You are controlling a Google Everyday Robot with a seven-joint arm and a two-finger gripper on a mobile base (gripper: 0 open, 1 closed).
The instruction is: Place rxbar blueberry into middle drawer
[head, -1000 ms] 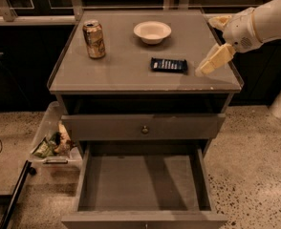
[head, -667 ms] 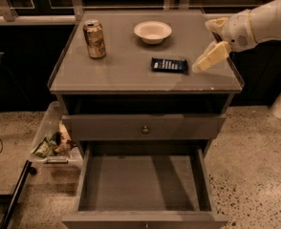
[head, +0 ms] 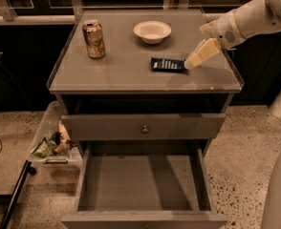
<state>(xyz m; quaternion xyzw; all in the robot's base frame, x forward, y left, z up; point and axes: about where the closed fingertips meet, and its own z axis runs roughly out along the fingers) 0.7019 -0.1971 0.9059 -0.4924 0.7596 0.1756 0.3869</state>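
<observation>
The rxbar blueberry (head: 167,64) lies flat on the grey cabinet top (head: 121,66), right of centre. My gripper (head: 192,61), cream-coloured, reaches in from the right and slants down, its tip at the bar's right end. I cannot tell if it touches the bar. The middle drawer (head: 140,182) is pulled out at the bottom front, and its grey floor is bare. The drawer front with a small round knob (head: 144,128) above it is closed.
A tan drink can (head: 93,38) stands at the back left of the top. A white bowl (head: 152,31) sits at the back centre. A clear bin with wrappers (head: 54,144) stands on the floor left of the cabinet.
My gripper has moved left along the cabinet top, from off the bar's right side to its right end. The bar, can and bowl have not moved.
</observation>
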